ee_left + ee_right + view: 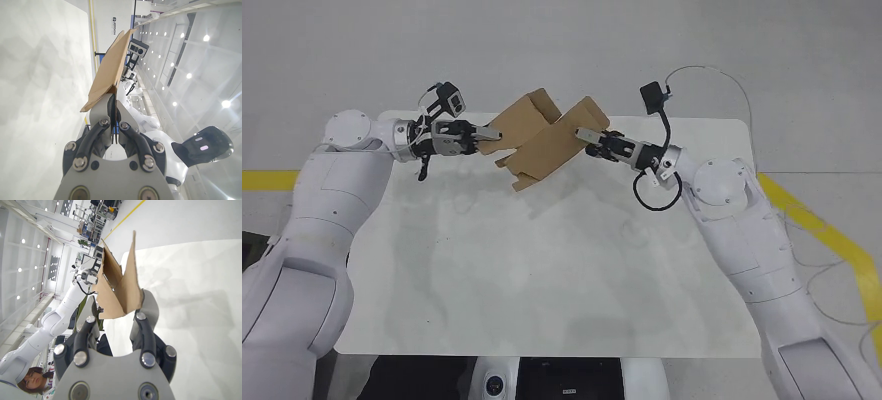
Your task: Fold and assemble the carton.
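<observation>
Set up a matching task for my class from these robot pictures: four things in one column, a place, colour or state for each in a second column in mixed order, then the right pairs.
Column A
1. carton
2. left gripper
3. table
4. right gripper

Column B
a. white, lying beneath both arms
b. brown, held up off the table
c. shut on an edge of the carton
d. at the carton's right end

Pairs: 1-b, 2-c, 3-a, 4-d
</observation>
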